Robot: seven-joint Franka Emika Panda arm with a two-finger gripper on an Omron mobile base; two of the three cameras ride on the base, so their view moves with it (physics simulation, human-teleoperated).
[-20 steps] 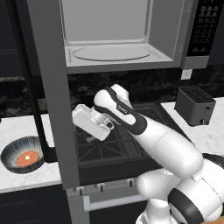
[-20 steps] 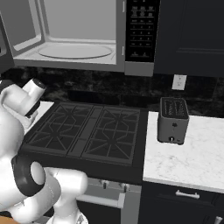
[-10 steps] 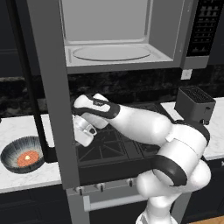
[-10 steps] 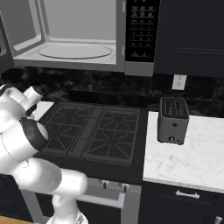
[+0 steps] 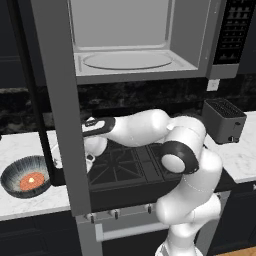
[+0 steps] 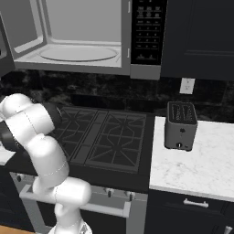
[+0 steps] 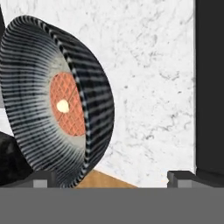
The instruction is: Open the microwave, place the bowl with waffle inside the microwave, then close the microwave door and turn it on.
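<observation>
– Where is the bowl point(image 5: 26, 176) found?

– It is seen resting on the white marble tabletop point(image 5: 30, 200), left of the stove point(image 5: 135, 167), with the waffle point(image 5: 31, 180) lying inside it. In the hand view the bowl point(image 7: 54, 100) is seen side-on, the waffle point(image 7: 66, 105) at its centre.

– And the microwave point(image 5: 145, 42)?

– It is mounted above the stove, its cavity exposed and the glass turntable point(image 5: 127, 60) visible. The microwave door point(image 5: 62, 100) is swung wide open, edge-on in front of the stove's left side.

– How is the end effector point(image 7: 107, 178) held?

– It is spread open, nothing gripped; its two fingertips point(image 7: 43, 178) are seen well apart, with the bowl beyond them. A toaster point(image 6: 181, 125) is set on the tabletop right of the stove.
</observation>
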